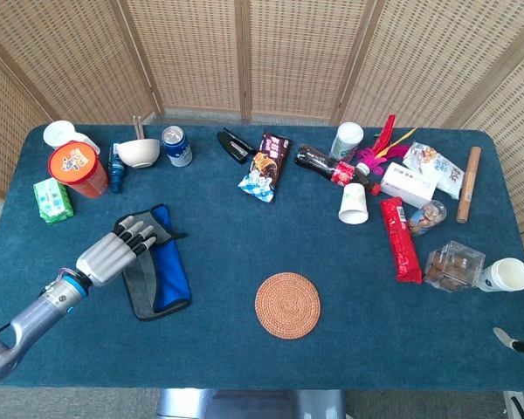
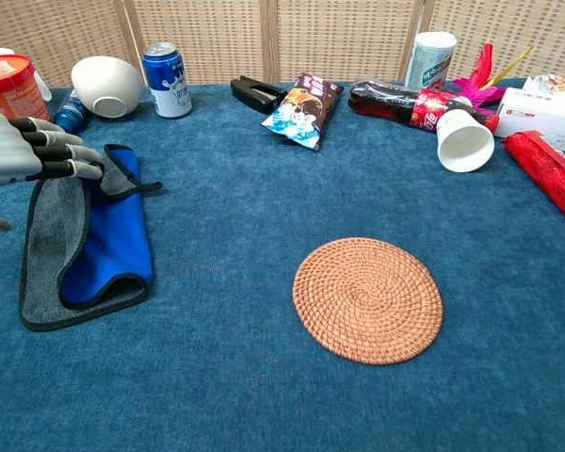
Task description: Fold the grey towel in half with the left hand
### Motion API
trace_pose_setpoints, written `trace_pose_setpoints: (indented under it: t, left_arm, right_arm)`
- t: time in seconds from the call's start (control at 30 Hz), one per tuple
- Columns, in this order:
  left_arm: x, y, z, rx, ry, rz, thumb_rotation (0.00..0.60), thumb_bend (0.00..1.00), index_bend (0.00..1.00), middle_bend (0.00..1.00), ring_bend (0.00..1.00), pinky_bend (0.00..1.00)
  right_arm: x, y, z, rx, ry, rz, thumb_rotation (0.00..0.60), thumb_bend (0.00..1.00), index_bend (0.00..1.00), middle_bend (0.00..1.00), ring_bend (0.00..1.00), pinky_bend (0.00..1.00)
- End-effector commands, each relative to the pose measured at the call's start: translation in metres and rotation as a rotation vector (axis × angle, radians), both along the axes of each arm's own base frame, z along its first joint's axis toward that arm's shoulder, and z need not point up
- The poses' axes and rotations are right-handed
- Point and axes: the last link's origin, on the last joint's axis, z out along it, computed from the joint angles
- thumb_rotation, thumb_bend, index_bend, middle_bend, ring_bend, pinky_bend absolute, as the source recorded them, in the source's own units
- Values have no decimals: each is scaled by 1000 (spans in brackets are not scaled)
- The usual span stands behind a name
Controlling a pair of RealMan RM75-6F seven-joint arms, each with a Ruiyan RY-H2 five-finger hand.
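No writing on the table's packages is sharp enough to read: the blue and white drink can, the orange tub with a printed lid, the green packet and the dark snack bag with a cartoon figure all carry print that stays blurred in both views.

The grey towel with a blue inner face lies on the blue cloth-covered table, well left of the round woven rattan coaster. It is partly folded: a grey flap lies over the half farther from the coaster, with blue still showing on the coaster side and a rolled fold at the near end. Its long axis runs from the near table edge toward the far edge, leaning slightly, and its hanging loop is at the far end.

The left hand sits at the towel's far corner on the side away from the coaster, fingers stretched out side by side with pale fingertips over the grey flap; whether it pinches the cloth I cannot tell.

Of the right hand, only a sliver shows at the frame edge, well right of the coaster, and its state I cannot tell.
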Motion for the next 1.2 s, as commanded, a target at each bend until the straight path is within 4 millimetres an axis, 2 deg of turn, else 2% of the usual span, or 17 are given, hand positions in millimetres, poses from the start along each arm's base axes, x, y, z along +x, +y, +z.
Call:
trace_pose_setpoints:
  t: [0.03, 0.2, 0.33, 0.67, 0.8, 0.93, 1.2]
  left_arm:
    - [-2, -5, 5, -13, -1, -9, 600, 293, 1, 0, 0, 107]
    - [-11, -14, 9, -41, 25, -15, 600, 293, 90, 0, 0, 106]
    - [-21, -19, 11, -49, 47, -3, 600, 292, 95, 0, 0, 104]
    - [-39, -27, 25, -42, 58, 20, 600, 292, 220, 0, 0, 107]
    - [-47, -30, 33, -30, 55, 38, 600, 292, 226, 0, 0, 109]
    - [-42, -26, 36, -5, 21, 30, 600, 290, 221, 0, 0, 109]
    - [-15, -13, 44, 48, -89, -27, 600, 289, 211, 0, 0, 119]
  right_arm:
    - [0, 0, 0, 0, 2, 1, 600, 0, 0, 0, 0, 0]
    - [1, 0, -1, 4, 3, 3, 600, 0, 0, 0, 0, 0]
    - [2, 1, -2, 8, 5, 7, 600, 0, 0, 0, 0, 0]
    - [3, 1, -5, 17, 11, 9, 600, 0, 0, 0, 0, 0]
    - [4, 1, -7, 23, 14, 9, 600, 0, 0, 0, 0, 0]
    - [4, 1, -7, 24, 15, 8, 600, 0, 0, 0, 0, 0]
    - [3, 1, -7, 23, 12, 4, 600, 0, 0, 0, 0, 0]
